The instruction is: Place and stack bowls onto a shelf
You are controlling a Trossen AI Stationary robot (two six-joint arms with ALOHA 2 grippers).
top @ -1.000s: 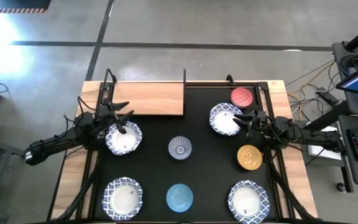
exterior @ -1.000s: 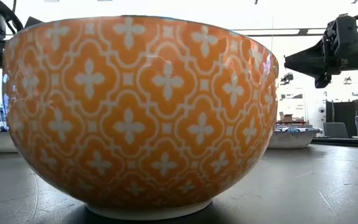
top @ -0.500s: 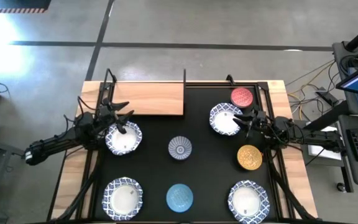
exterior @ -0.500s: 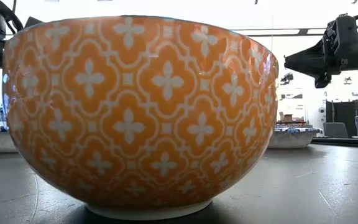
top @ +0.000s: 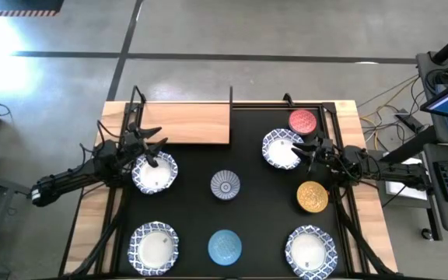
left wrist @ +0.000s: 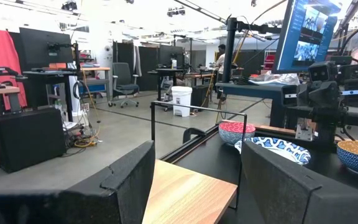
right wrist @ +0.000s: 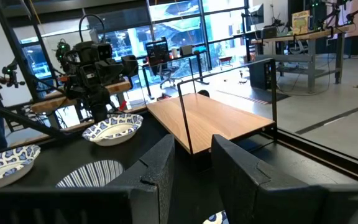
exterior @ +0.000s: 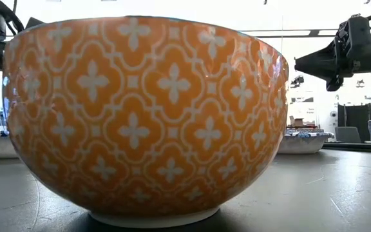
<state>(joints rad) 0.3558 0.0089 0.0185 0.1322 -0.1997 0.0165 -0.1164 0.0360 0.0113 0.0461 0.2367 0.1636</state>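
Both arms poised over white bowls, shelf bare.

Left gripper (top: 152,153), fingers spread wide and empty, hovers above a white bowl (top: 155,173) at centre left; right gripper (top: 308,149), partly open and empty, beside another bowl (top: 281,148). The shelf (top: 185,123) lies upper left. Descend squarely astride the rim before closing.
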